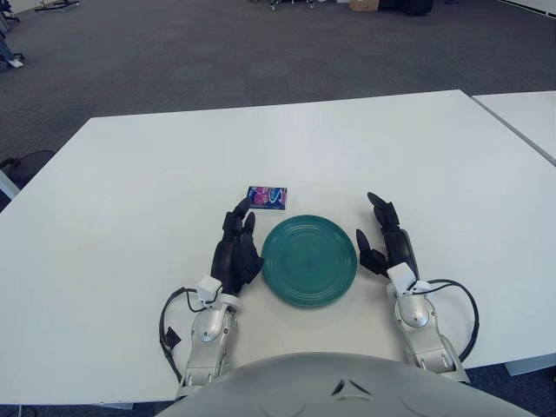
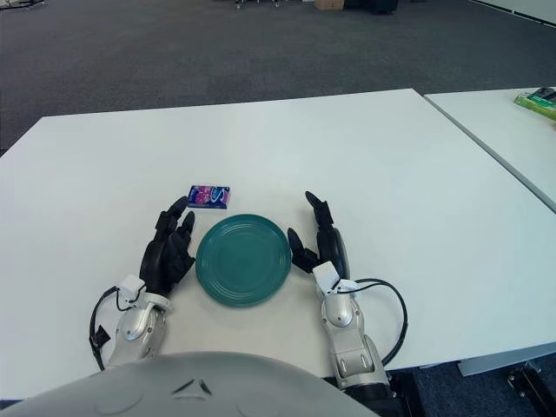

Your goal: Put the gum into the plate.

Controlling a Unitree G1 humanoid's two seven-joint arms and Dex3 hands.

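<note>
A small blue and pink gum pack [image 1: 267,198] lies flat on the white table just beyond the far left rim of a teal plate [image 1: 309,260]. The plate holds nothing. My left hand [image 1: 236,247] rests on the table left of the plate, fingers relaxed and open, its fingertips a short way below the gum and not touching it. My right hand [image 1: 385,238] rests right of the plate, fingers open and holding nothing. The gum also shows in the right eye view [image 2: 209,196].
The white table [image 1: 130,191] spreads wide on all sides of the plate. A second table [image 2: 504,130] stands to the right across a narrow gap, with a green object [image 2: 540,101] on it. Cables loop from both wrists near the front edge.
</note>
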